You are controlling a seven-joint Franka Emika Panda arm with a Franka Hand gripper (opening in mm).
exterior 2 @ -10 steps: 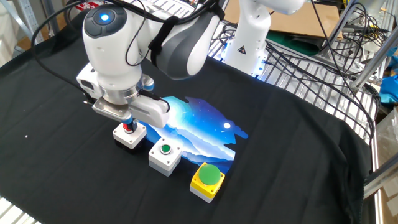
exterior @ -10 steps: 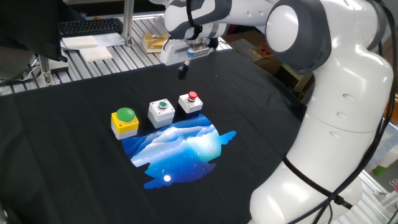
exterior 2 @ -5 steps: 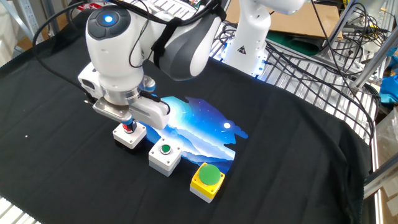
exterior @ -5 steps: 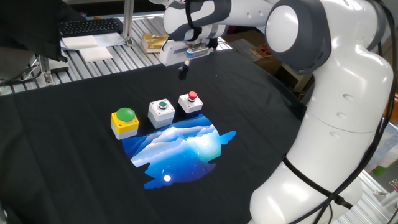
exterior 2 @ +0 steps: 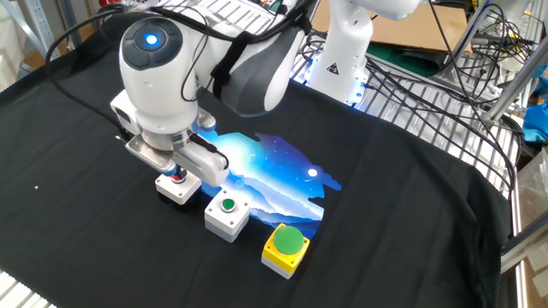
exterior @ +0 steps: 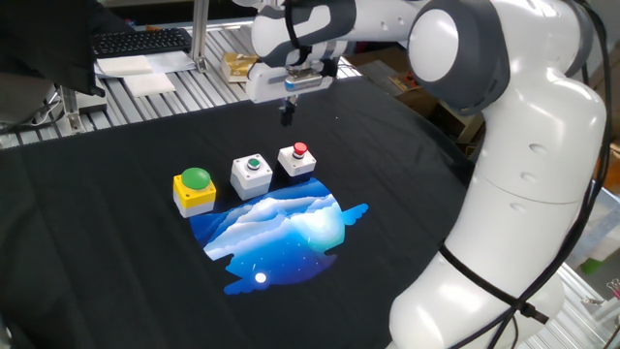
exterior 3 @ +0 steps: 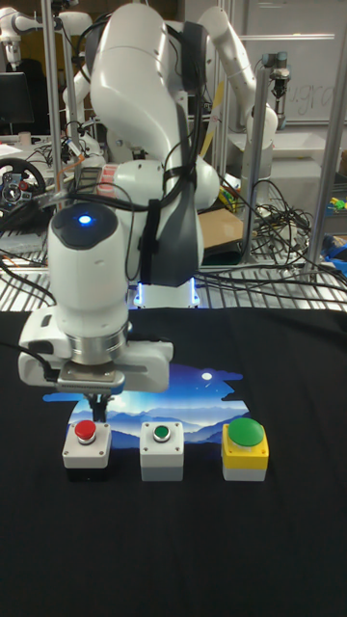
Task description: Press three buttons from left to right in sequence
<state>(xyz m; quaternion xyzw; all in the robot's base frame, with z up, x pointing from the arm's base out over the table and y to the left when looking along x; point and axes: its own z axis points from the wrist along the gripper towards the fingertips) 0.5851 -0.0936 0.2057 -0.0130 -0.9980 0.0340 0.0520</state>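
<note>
Three buttons stand in a row on the black cloth. They are a yellow box with a big green dome (exterior: 195, 186), a white box with a small green button (exterior: 252, 173), and a white box with a small red button (exterior: 297, 159). My gripper (exterior: 287, 114) hangs in the air over the red-button box (exterior 2: 178, 185), pointing down, fingers shut together into one dark tip with nothing held. In the tall fixed view the gripper (exterior 3: 96, 409) sits just above the red-button box (exterior 3: 86, 446), with the green-button box (exterior 3: 162, 446) and the yellow box (exterior 3: 245, 448) to its right.
A blue-and-white printed patch (exterior: 281, 233) lies on the black cloth beside the boxes. A keyboard (exterior: 140, 41) and papers sit on the slatted bench behind. The robot's white base (exterior: 523, 223) fills the right side. Cables (exterior 2: 445, 77) trail at the far edge.
The gripper hand has turned slightly at the wrist and shifted a little while staying over the red-button box. The three boxes have not moved.
</note>
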